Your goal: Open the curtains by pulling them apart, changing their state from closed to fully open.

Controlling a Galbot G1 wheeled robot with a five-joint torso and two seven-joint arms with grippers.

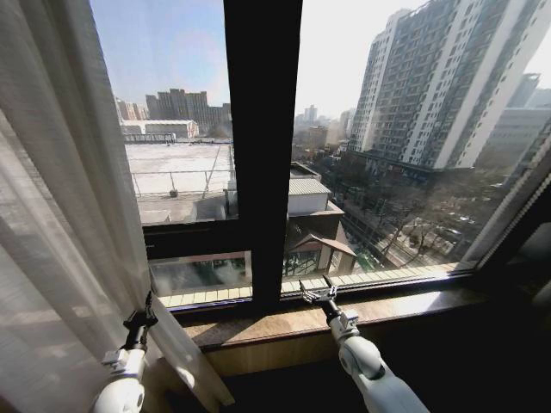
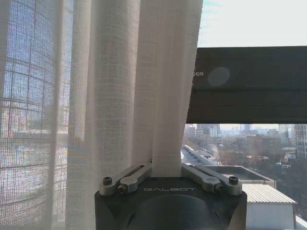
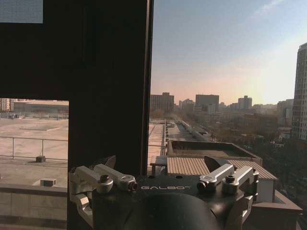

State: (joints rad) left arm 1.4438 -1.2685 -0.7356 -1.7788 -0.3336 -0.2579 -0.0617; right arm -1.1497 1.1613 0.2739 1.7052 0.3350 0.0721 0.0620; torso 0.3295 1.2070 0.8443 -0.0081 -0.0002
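Note:
A sheer white pleated curtain [image 1: 52, 215] hangs down the left side of the window, gathered away from the glass. My left gripper [image 1: 145, 311] is low at its inner edge. In the left wrist view the left gripper [image 2: 167, 166] is shut on a fold of the curtain [image 2: 120, 96], which rises straight up from between the fingers. My right gripper [image 1: 315, 295] is at the window sill near the centre post, apart from any fabric. The right wrist view shows the right gripper [image 3: 162, 165] open, fingers spread wide with nothing between them.
A dark vertical window post [image 1: 263, 129] splits the glass in the middle. A stone sill [image 1: 396, 311] runs along below the window. City buildings and rooftops lie outside. A pale slanted strip [image 1: 516, 202] crosses the far right edge.

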